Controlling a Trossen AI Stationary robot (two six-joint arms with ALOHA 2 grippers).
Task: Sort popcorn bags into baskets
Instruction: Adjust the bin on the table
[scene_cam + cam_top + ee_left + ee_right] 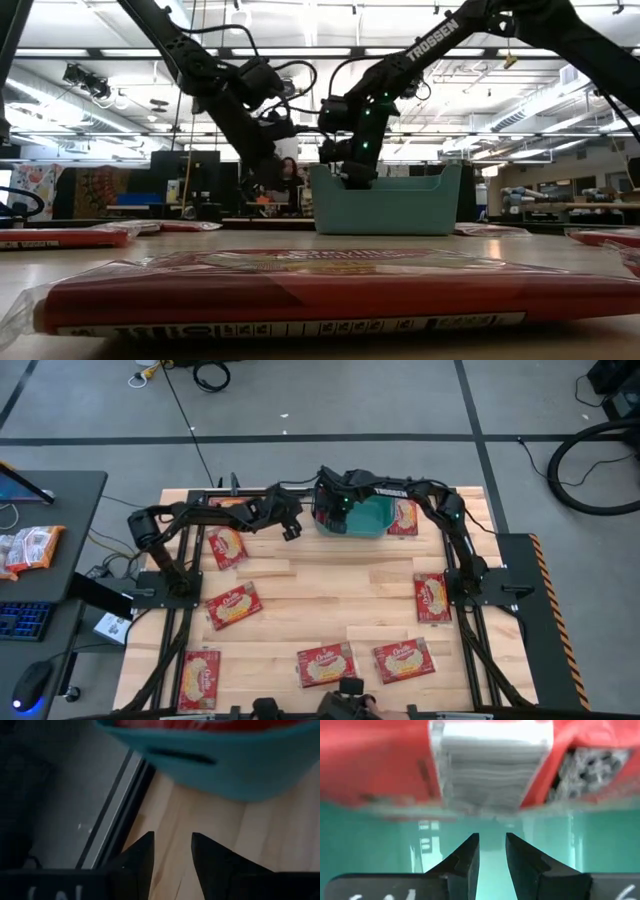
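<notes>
The teal basket (365, 518) (388, 203) stands at the table's far edge, near the middle. A red popcorn bag (485, 765) (200, 724) lies inside it. My right gripper (492, 845) (335, 510) reaches down into the basket's left end (352, 172), fingers slightly open just short of that bag, with teal floor showing between them. My left gripper (172, 849) (291, 530) hovers open over bare wood just left of the basket. Several more red bags lie flat on the table, e.g. (227, 547), (233, 605), (325, 664), (432, 597).
One bag (404, 517) lies against the basket's right side. Other bags lie along the near edge (200, 678), (403, 658); one fills the low view's foreground (300, 285). Bare wood shows in the table's middle (340, 590). A side desk with orange-and-white packets (30, 548) stands left of the table.
</notes>
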